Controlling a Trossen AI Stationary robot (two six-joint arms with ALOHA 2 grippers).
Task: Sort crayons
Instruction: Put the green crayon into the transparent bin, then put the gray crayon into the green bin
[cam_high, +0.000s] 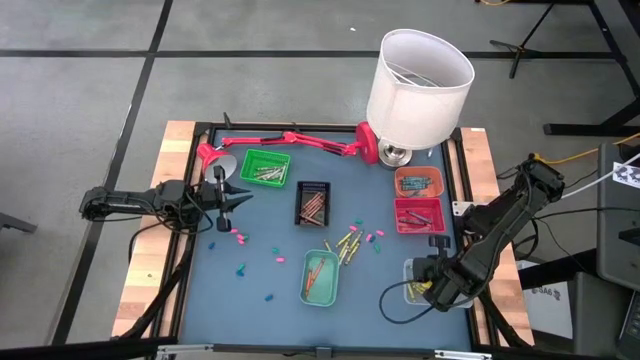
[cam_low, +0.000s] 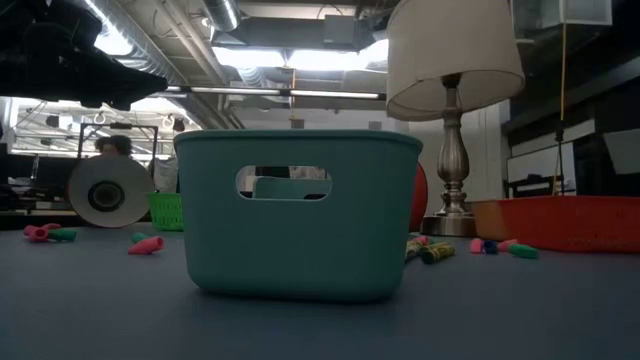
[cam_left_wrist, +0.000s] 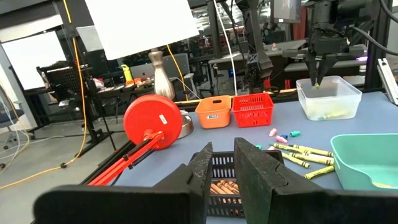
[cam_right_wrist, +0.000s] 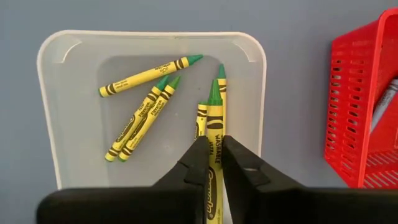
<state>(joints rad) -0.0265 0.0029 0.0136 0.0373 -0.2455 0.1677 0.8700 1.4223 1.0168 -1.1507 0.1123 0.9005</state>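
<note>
My right gripper (cam_high: 428, 285) hangs over the clear tray (cam_right_wrist: 62, 112) at the table's near right, shut on a yellow crayon with a green tip (cam_right_wrist: 214, 118). Several like crayons (cam_right_wrist: 146, 115) lie flat in that tray. It also shows from afar in the left wrist view (cam_left_wrist: 316, 79). My left gripper (cam_high: 238, 197) is at the table's left, near the green tray (cam_high: 265, 168). Its fingers (cam_left_wrist: 252, 171) stand a narrow gap apart and hold nothing. Loose yellow crayons (cam_high: 348, 245) and pink and blue cap erasers lie flat on the blue mat. My right gripper pinches the crayon's yellow wrapped shaft (cam_right_wrist: 215, 146) between its two fingers. The fingers come from above, pointing down, and the crayon lies along them. Its green tip (cam_right_wrist: 214, 93) sticks out past the fingertips toward the tray. The crayon is clear of those in the tray.
A black tray (cam_high: 313, 203) with brown crayons, a teal tray (cam_high: 321, 277), an orange tray (cam_high: 418, 182) and a red tray (cam_high: 420, 215) stand on the mat. A white-shaded lamp (cam_high: 420, 75) and a red desk lamp (cam_high: 290, 140) stand along the far edge.
</note>
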